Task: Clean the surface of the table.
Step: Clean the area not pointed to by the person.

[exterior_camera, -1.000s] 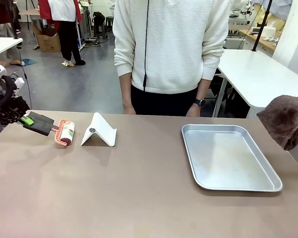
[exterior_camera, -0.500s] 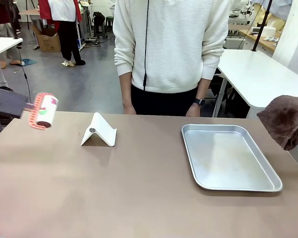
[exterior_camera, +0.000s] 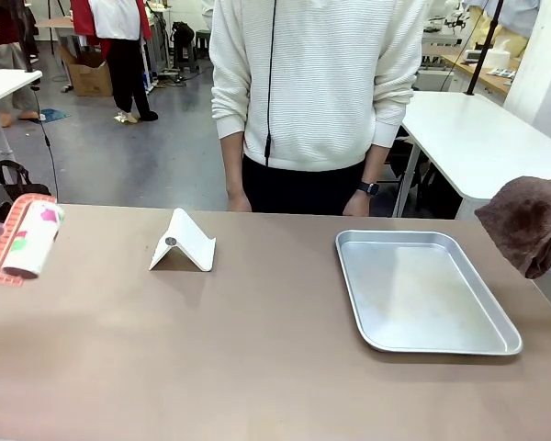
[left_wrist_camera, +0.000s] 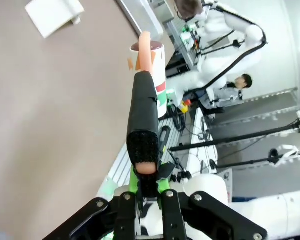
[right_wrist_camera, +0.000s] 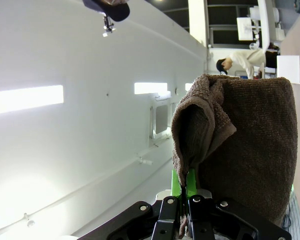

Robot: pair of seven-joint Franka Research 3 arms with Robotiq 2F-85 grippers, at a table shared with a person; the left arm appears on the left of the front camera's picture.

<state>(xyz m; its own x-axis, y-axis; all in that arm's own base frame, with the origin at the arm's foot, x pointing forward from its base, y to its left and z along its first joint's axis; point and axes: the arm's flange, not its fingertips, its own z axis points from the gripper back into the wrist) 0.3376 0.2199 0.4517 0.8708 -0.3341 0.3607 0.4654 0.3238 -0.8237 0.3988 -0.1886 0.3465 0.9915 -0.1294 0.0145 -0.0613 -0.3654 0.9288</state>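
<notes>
Brown cloth hanging pinched in right gripper, lifted clear of desk, seemingly readying for wiping. Lint roller being clamped by its handle in closed left gripper, hovering off desk's left edge.

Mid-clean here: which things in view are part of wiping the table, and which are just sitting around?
For the job: table; lint roller in the left gripper; brown cloth in the right gripper.

Lying about: metal tray; white folded stand.

front view across table
</notes>
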